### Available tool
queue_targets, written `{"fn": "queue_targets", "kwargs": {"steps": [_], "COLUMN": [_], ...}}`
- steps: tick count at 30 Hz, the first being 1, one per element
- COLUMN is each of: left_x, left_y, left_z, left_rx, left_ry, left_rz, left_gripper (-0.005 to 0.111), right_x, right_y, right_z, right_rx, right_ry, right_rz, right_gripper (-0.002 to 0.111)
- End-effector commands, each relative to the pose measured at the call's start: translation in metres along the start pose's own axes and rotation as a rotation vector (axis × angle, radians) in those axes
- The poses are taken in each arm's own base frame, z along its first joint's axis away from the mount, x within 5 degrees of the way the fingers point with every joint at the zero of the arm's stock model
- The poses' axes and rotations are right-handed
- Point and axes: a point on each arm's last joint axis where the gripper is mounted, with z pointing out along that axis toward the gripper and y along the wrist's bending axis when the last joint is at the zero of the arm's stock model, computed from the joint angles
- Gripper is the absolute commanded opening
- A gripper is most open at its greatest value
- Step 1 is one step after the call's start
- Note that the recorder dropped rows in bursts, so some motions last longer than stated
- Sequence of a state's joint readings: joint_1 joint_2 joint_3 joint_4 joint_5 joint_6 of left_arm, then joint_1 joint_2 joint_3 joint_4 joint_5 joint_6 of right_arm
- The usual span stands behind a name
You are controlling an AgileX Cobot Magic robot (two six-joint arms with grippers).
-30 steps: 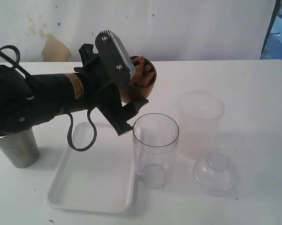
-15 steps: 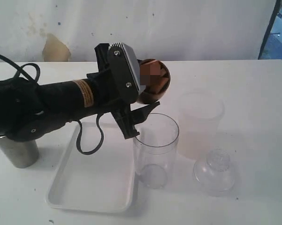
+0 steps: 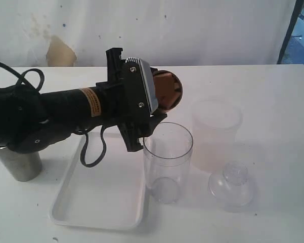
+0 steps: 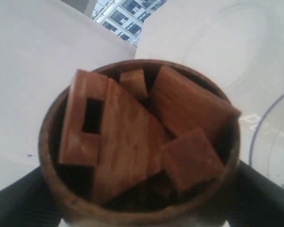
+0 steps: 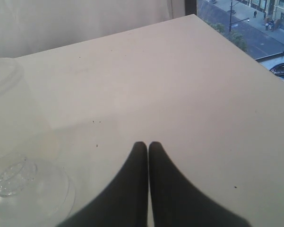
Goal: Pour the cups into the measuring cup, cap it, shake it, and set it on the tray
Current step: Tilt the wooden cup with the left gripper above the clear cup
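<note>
One wooden cup [image 3: 170,90], full of wooden blocks [image 4: 132,137], lies tipped sideways in our left pincer [image 3: 153,104], clenched around it. Just below the pincer stands the upright clear measuring cup [image 3: 167,161], mouth open. Our right pincer [image 5: 148,147] is closed, empty.

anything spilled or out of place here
Nothing spilled. The rounded brown wood-grain cup is tipped sideways in the left gripper, near the rim of the tall clear measuring cup, its wooden blocks inside.
</note>
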State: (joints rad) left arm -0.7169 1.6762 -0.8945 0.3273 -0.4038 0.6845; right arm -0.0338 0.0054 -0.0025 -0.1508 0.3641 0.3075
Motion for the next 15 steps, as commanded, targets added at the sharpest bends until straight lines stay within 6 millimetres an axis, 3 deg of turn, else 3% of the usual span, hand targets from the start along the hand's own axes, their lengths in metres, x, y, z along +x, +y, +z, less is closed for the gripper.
{"fn": "queue_targets", "kwargs": {"steps": [1, 11, 15], "left_x": [-0.005, -0.013, -0.009], "left_y": [0.005, 0.019, 0.015], "left_z": [-0.003, -0.019, -0.019], "left_rx": [-0.027, -0.046, -0.006], "left_ry": [-0.019, 0.003, 0.044], "left_rz": [0.011, 0.029, 0.038], "left_gripper": [0.0, 0.0, 0.0], "right_x": [0.0, 0.0, 0.0], "right_y": [0.0, 0.0, 0.0], "right_z": [0.0, 0.0, 0.0], "right_rx": [-0.008, -0.008, -0.008], "right_ry": [-0.014, -0.014, -0.014], "right_rz": [0.004, 0.004, 0.004], "right_gripper": [0.0, 0.0, 0.0]}}
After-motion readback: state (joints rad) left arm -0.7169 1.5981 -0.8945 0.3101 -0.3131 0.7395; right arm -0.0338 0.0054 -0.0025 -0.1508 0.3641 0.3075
